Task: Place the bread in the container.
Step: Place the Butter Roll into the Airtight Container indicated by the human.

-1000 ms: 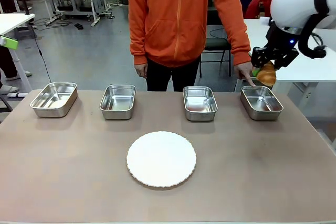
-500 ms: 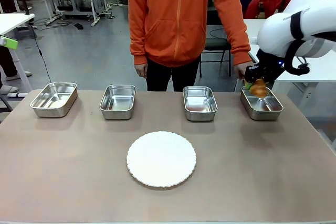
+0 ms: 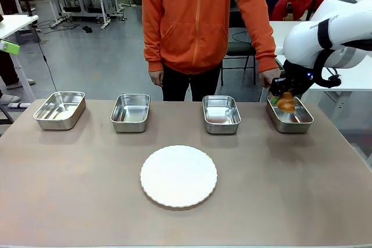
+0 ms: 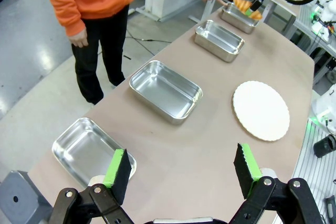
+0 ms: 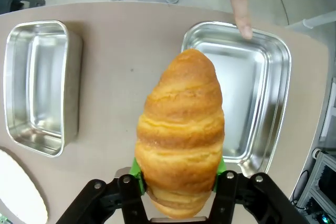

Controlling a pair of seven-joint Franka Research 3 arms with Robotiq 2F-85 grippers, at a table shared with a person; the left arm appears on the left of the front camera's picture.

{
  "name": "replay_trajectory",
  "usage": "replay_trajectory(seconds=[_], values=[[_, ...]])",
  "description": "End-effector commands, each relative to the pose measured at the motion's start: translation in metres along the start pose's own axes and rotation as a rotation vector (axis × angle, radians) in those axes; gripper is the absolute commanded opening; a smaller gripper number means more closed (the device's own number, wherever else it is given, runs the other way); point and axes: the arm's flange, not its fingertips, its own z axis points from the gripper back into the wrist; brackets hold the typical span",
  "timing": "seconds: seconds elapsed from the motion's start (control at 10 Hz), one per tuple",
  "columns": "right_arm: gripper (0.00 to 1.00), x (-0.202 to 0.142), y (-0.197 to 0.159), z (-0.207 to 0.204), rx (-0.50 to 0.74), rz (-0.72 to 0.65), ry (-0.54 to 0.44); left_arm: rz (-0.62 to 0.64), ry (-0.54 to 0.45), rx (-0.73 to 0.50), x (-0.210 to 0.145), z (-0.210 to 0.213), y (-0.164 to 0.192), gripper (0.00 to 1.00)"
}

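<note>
My right gripper [image 3: 281, 98] is shut on the bread [image 3: 285, 101], a golden-brown croissant [image 5: 180, 129], and holds it low over the far-right container [image 3: 289, 114]. In the right wrist view the shiny steel container [image 5: 262, 103] lies just beyond and under the croissant. The person's finger [image 5: 240, 11] points down at that container's far rim; their hand [image 3: 270, 79] rests by it. My left gripper [image 4: 181, 174] hangs open, high above the table's left end, with nothing between its green pads. From that view the croissant [image 4: 244, 7] shows far off at the last container [image 4: 236, 18].
Three more steel pans [image 3: 60, 109] [image 3: 131, 112] [image 3: 221, 114] stand in a row along the far edge. A round white plate [image 3: 178, 175] sits mid-table. A person in an orange hoodie [image 3: 200, 21] stands across the table.
My right gripper has come down and leftward with the croissant, from above the container's far right side to just over its back edge. The person's hand stays at the rim.
</note>
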Motion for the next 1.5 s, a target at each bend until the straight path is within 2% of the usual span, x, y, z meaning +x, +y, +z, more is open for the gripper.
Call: replay_trajectory(seconds=[0.0, 0.4, 0.5, 0.6, 1.4], values=[[0.56, 0.001, -0.015, -0.012, -0.018, 0.055, -0.013, -0.007, -0.012, -0.009, 0.001, -0.001, -0.001, 1.0], [0.56, 0.007, -0.035, -0.03, -0.056, 0.095, -0.008, -0.007, -0.012, -0.009, 0.001, -0.001, -0.001, 1.0], [0.56, 0.002, -0.038, -0.032, -0.053, 0.068, -0.022, -0.007, -0.012, -0.009, 0.001, -0.001, -0.001, 1.0], [1.0, 0.009, -0.042, -0.034, -0.074, 0.107, -0.051, -0.007, -0.012, -0.009, 0.001, -0.001, -0.001, 1.0], [1.0, 0.014, -0.046, -0.014, -0.069, 0.048, -0.093, -0.007, -0.012, -0.009, 0.001, -0.001, -0.001, 1.0]])
